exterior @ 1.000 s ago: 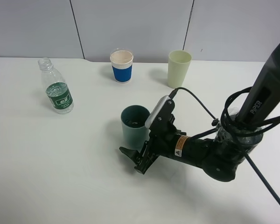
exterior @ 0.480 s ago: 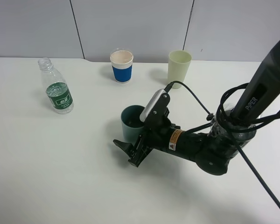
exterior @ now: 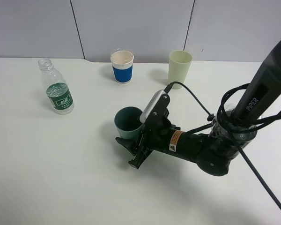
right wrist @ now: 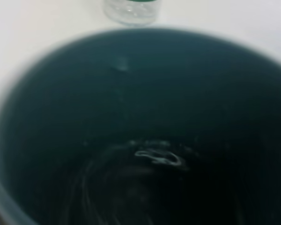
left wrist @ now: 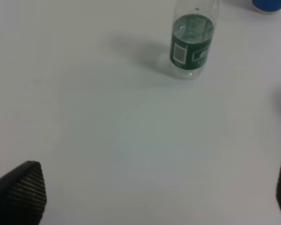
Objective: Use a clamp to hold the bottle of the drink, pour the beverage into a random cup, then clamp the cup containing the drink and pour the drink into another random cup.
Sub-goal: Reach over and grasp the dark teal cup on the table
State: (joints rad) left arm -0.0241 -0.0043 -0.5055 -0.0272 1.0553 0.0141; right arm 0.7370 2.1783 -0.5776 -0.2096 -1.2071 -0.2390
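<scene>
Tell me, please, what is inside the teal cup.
The right wrist view looks straight into the teal cup: clear liquid glints at its dark bottom. How deep the liquid is cannot be seen.

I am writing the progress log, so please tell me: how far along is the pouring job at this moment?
The pouring is not done yet: the bottle stands alone on the table, and liquid glints inside the teal cup. In hand: the right gripper has its jaws closed at that cup, which seems tilted. Left: lift it and pour into another cup, perhaps the white cup with blue sleeve.
</scene>
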